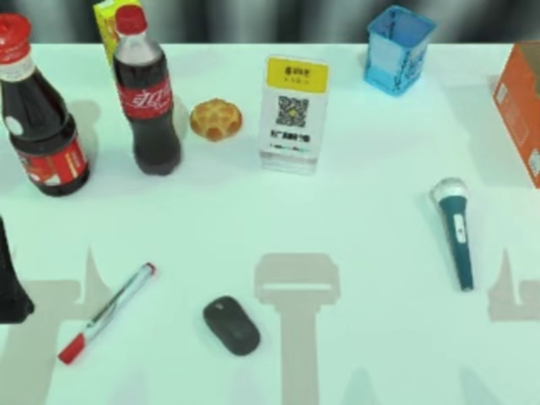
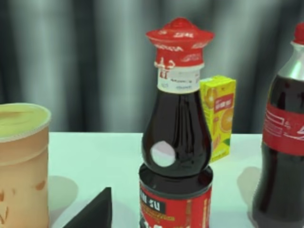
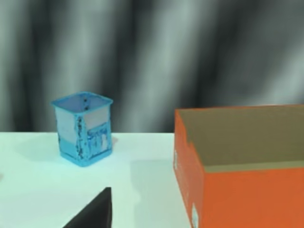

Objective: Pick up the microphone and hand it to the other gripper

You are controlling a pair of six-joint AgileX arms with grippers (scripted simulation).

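The microphone (image 1: 453, 232) lies flat on the table's right side, silvery head toward the back and dark teal body toward the front. Nothing touches it, and neither wrist view shows it. My left arm (image 1: 10, 283) sits at the table's far left edge, well away from the microphone. In the left wrist view only one black pointed finger (image 2: 97, 213) shows, with a wide empty gap beside it. My right arm is outside the top view. Its wrist view likewise shows a single black finger (image 3: 97, 211) with nothing next to it.
Along the back stand a soy sauce bottle (image 1: 38, 118), cola bottle (image 1: 148, 97), yellow juice carton (image 1: 108, 25), bread roll (image 1: 216, 119), QR sign (image 1: 294, 114), blue cup (image 1: 398, 49) and orange box (image 1: 521, 110). A red-capped marker (image 1: 107, 312) and black mouse (image 1: 231, 325) lie in front.
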